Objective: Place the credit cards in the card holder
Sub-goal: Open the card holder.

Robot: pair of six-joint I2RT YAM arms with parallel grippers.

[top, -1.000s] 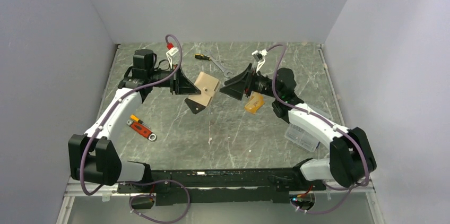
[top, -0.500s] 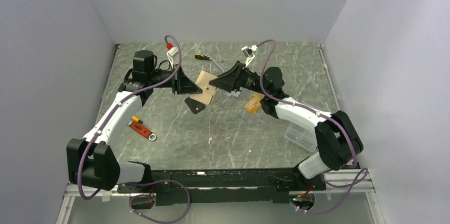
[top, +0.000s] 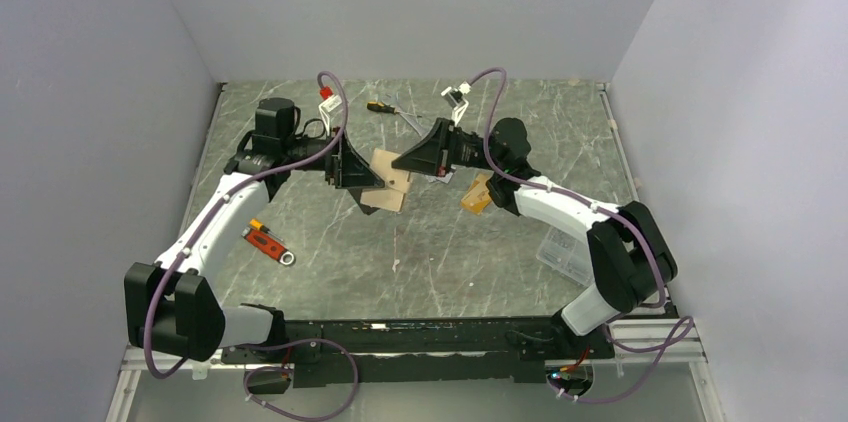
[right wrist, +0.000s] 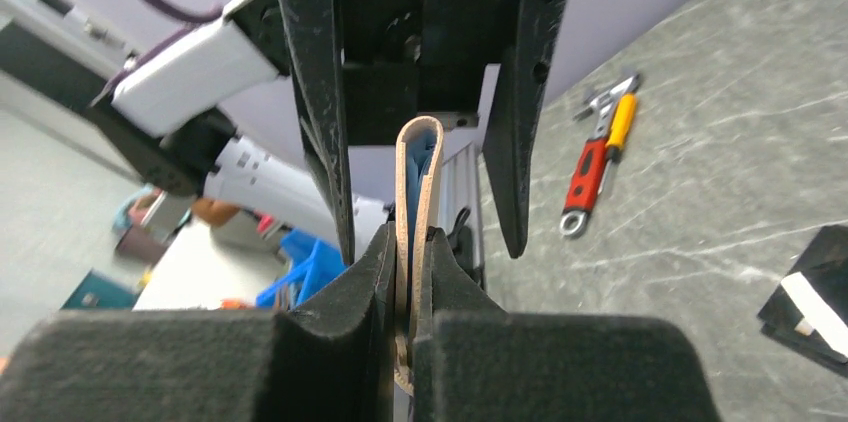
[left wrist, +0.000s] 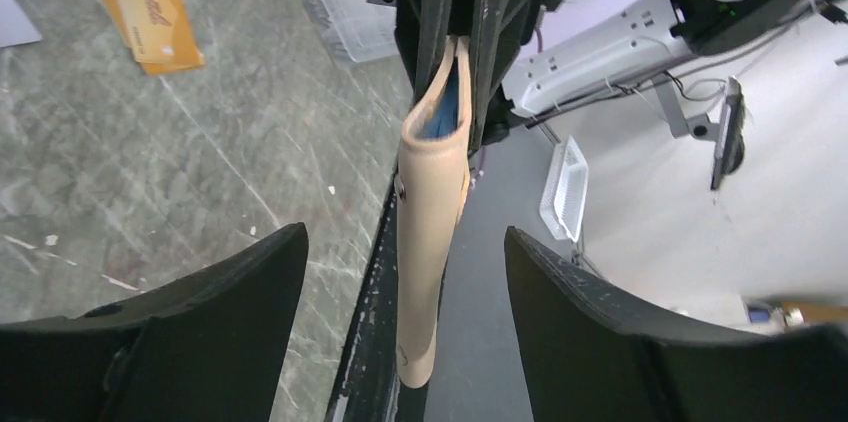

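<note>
Wallet [right wrist: 415,172] is held up between the two arms, folded almost flat with a sliver of blue showing inside, and the right gripper [right wrist: 410,242] has it pinched tight by one edge. Left gripper [left wrist: 400,237] is spread wide, a finger either side of the wallet with clear gaps, gripping nothing. Orange card [left wrist: 145,10] lies flat on the table [top: 450,252] beside the right arm.
</note>
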